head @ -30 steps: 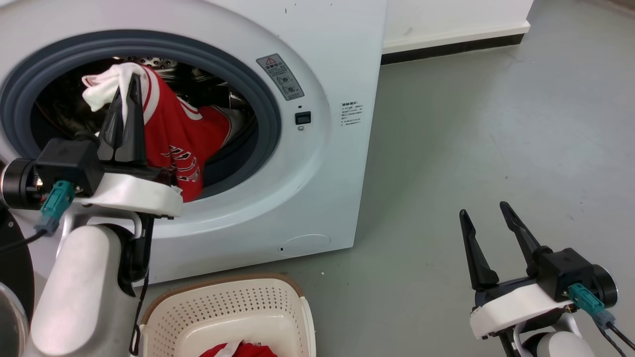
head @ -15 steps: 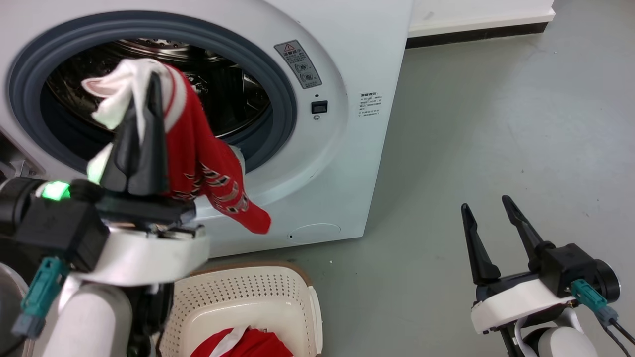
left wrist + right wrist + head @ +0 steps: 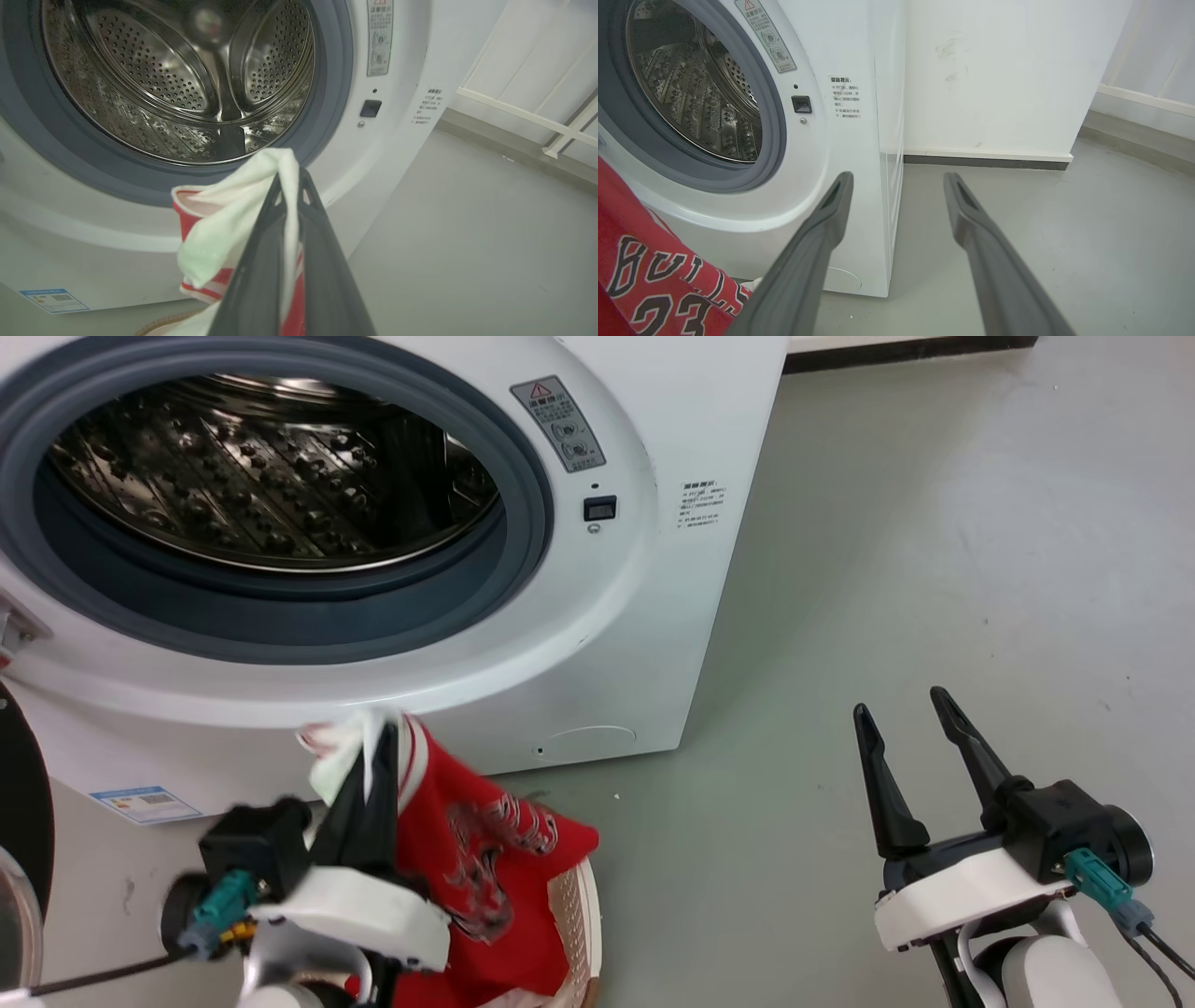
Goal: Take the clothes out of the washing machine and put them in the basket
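Left gripper [image 3: 385, 737]: long dark fingers pinched tight on a bunched white-trimmed edge of a red basketball jersey [image 3: 467, 859], with no gap visible between the tips. The white fabric sticks out above and to the left of the fingertips in the left wrist view. The gripper sits low, in front of the large white front-loading washing machine [image 3: 616, 616] and below its grey-rimmed porthole. The jersey hangs from the grip down over the cream perforated plastic basket [image 3: 577, 915], covering most of its mouth, so that one stretch of the rim and side wall shows at the right. Cannot tell whether the cloth touches the basket bottom. The right wrist view catches black-and-white lettering and the number 23 on the jersey. The basket stands on the grey floor [image 3: 934, 569] just in front of the machine. The shiny perforated steel drum [image 3: 261, 476] is visible through the open porthole. Right gripper [image 3: 898, 702]: fingers spread wide with nothing between them, over the floor well to the right of the basket, pointing toward the machine's right front corner.
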Robot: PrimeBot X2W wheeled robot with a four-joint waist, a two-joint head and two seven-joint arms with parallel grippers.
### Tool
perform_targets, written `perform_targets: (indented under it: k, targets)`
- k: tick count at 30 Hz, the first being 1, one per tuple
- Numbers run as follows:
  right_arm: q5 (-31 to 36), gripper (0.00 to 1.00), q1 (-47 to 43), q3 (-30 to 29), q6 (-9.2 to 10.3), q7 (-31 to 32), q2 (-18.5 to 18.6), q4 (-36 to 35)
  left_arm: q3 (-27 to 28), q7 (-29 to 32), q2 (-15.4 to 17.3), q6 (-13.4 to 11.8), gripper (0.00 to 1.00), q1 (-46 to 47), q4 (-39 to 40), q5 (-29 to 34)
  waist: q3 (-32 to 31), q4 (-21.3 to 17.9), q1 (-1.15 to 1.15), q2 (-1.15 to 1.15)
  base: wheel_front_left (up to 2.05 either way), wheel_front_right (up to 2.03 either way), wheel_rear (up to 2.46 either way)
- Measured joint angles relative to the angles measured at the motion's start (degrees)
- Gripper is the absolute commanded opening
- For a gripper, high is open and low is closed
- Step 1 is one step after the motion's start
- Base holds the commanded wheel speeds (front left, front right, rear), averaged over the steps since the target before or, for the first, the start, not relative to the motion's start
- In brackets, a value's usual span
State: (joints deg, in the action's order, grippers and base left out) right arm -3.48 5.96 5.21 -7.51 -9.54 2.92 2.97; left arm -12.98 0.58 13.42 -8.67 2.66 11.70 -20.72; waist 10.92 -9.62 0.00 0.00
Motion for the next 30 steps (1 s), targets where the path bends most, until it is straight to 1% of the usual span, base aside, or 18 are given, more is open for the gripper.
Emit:
perform_targets:
  k: [3,8,14,17,21,25,30]
  targets:
    - [-0.07,1.0,0.12,0.07,0.0,-0.12,0.0,0.14,-0.81,-1.0,-1.11,0.78,0.0,-1.42,-6.14,-1.56,0.99,-0.26,0.0,0.0,0.0,0.0,0.0]
    - [-0.13,1.0,1.75,0.67,-0.01,-0.51,0.02,0.02,-1.81,-3.66,-2.7,2.92,0.0,-0.78,-17.62,-2.88,3.38,-0.51,0.0,0.0,0.0,0.0,0.0]
    - [-0.7,1.0,4.36,1.32,-0.01,-1.12,0.01,-0.27,-1.51,-6.94,-4.37,5.3,0.0,5.45,-32.33,-4.74,7.79,-1.62,0.0,0.0,0.0,0.0,0.0]
    - [-1.13,1.0,5.45,1.85,0.0,-1.6,0.01,-0.2,-1.04,-8.96,-4.42,6.14,0.0,9.68,-39.53,-4.77,10.55,-2.39,0.0,0.0,0.0,0.0,0.0]
    - [-1.88,1.0,7.36,3.26,-0.01,-2.5,-0.02,0.48,-0.86,-11.61,-3.45,7.06,0.0,14.83,-48.76,-4.02,14.37,-3.87,0.0,0.0,0.0,0.0,0.0]
    - [-3.27,1.0,8.86,4.25,0.0,-3.57,0.03,0.76,-0.65,-13.29,-2.97,7.27,0.0,18.97,-56.73,-3.54,17.93,-5.66,0.0,0.0,0.0,0.0,0.0]
    - [-4.57,1.0,10.03,4.74,0.0,-4.59,0.04,0.54,-0.32,-14.75,-2.42,7.45,0.0,21.81,-65.14,-3.12,21.75,-7.94,0.0,0.0,0.0,0.0,0.0]
